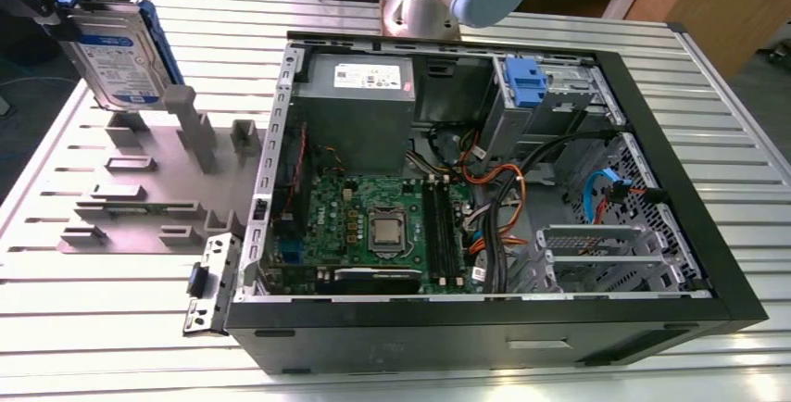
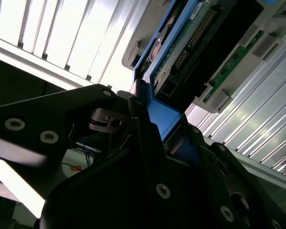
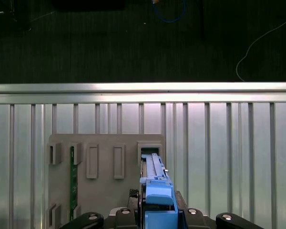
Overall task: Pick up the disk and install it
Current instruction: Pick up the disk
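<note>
Gripper point(image 1: 59, 6) is clamped on the disk point(image 1: 118, 55) by its blue bracket edge, upright over the rack point(image 1: 136, 207) at the exterior view's far left. The edge grip likely keeps its faces free for the case point(image 1: 692, 235).

Pincer point(image 1: 52, 8) high at the exterior view's left, clamped on the disk point(image 1: 114, 64)
</note>
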Motion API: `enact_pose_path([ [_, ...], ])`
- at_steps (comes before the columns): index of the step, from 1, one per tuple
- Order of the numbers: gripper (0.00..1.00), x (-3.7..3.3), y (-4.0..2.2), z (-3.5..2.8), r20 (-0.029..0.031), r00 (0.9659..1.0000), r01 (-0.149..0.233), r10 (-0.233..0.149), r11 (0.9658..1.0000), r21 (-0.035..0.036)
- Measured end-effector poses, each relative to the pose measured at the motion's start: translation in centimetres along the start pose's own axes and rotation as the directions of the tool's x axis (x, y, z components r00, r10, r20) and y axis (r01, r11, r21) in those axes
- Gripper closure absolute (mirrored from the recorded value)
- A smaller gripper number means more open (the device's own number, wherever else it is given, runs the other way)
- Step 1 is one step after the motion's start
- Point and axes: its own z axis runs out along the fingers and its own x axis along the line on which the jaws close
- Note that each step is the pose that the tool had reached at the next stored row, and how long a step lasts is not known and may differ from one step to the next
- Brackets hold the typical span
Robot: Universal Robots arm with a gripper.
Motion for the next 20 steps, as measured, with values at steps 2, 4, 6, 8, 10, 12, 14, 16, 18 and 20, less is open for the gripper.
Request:
enact_pose_path([
  [2, 0.64, 0.0, 0.0, -0.03, 0.0, 1.0, 0.0, 0.0, 1.0, -0.0001],
  [4, 0.64, 0.0, 0.0, -0.11, -0.0001, 1.0, 0.0, 0.0, 1.0, -0.0002],
  [6, 0.64, 0.0, 0.0, -0.25, 0.0, 1.0, 0.0, 0.0, 1.0, -0.0001],
  [8, 0.64, 0.0, 0.0, -0.43, 0.0, 1.0, 0.0, 0.0, 1.0, 0.0001],
  [10, 0.64, 0.0, 0.0, -0.65, 0.0, 1.0, 0.0, 0.0, 1.0, 0.0],
  [12, 0.64, 0.0, 0.01, -0.85, 0.0, 1.0, 0.0, 0.0, 1.0, -0.0001],
  [14, 0.64, 0.0, 0.01, -0.98, 0.0001, 1.0, 0.0, 0.0, 1.0, 0.0001],
  [16, 0.64, 0.0, 0.01, -1.11, 0.0001, 1.0, 0.0, 0.0, 1.0, 0.0],
  [18, 0.64, 0.0, 0.0, -1.24, 0.0002, 1.0, 0.0, 0.0, 1.0, -0.0001],
  [20, 0.64, 0.0, 0.01, -1.36, 0.0003, 1.0, 0.0, 0.0, 1.0, 0.0001],
])
